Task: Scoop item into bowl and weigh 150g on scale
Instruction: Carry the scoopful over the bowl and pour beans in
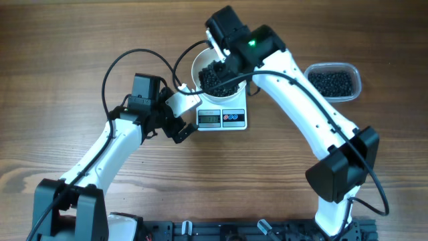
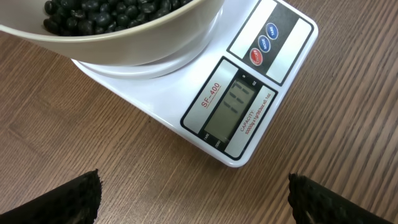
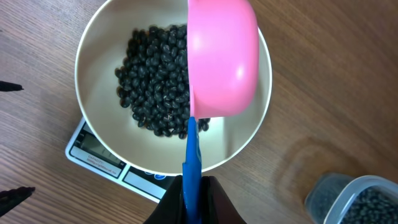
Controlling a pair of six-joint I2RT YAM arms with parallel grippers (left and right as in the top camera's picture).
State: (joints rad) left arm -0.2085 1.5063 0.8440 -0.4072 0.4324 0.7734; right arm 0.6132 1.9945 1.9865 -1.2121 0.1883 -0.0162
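Two tools are at work, and we take the scene from the left. The left tool hangs low over the tabletop, near the scale. Its fingers are wide apart with nothing between them.

There is one scale, with one grey display whose reading we cannot make out. It has three small round buttons, two blue and one red. On it stands one white bowl. In the bowl lies one loose heap of black beans, far too many to count, covering much of its floor.

Over the bowl we see one scoop, a pink cup on a blue handle. It is turned so that its rounded back faces the right wrist camera. The right tool is clamped on the end of that handle. Farther right, well apart from the scale, sits one clear tub holding a second heap of beans.

We judge the beans to be small, hard and free-rolling. Pinching them will not work; they want a scoop, and they may bounce off the rim if tipped from high. The scoop looks light and stiff, and is best held by the handle, as it is here. The bowl seems smooth and rigid, and likely to slide on the scale's slick top. We would take it by the rim, gently, so the reading is not upset.
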